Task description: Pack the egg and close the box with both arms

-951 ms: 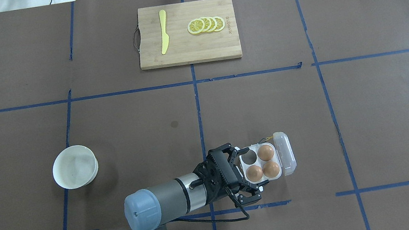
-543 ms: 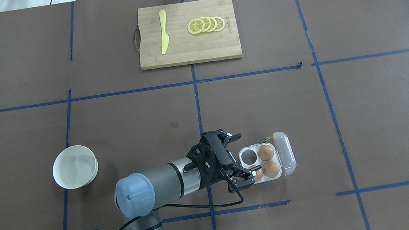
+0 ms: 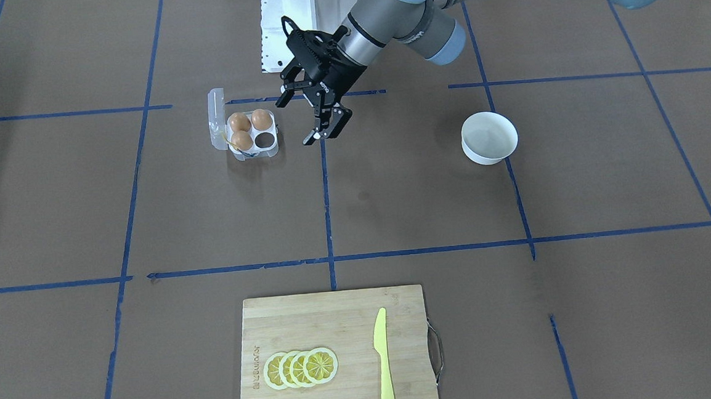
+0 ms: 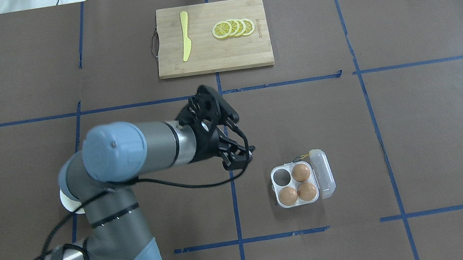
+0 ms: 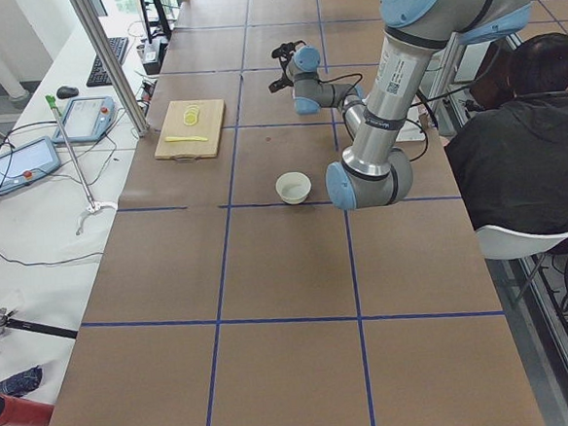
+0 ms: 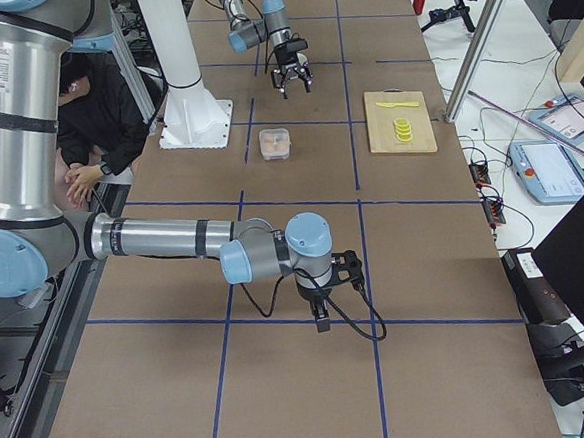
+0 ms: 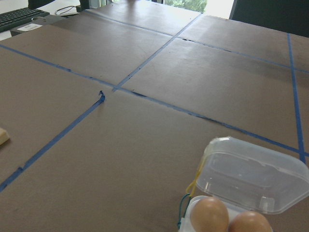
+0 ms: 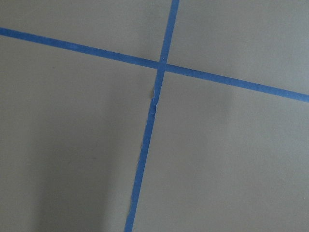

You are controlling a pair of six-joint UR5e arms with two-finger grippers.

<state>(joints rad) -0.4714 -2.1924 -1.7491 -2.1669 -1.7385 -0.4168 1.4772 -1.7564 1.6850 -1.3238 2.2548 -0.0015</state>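
Lid-closing appears due: egg carton [image 4: 282, 177], three eggs [image 4: 288, 196] seated and lid [image 4: 324, 173] open, sits mid robot-side edge; left gripper [image 3: 296, 120] hangs spread, empty, nearby; right gripper [image 6: 324, 315] open, empty; recommend steadying base, folding lid gently.

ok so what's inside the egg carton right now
Three brown eggs sit in three of the carton's four cells. The far-left cell is empty. The clear lid lies open on the carton's right. The cell bottoms under the eggs are covered.
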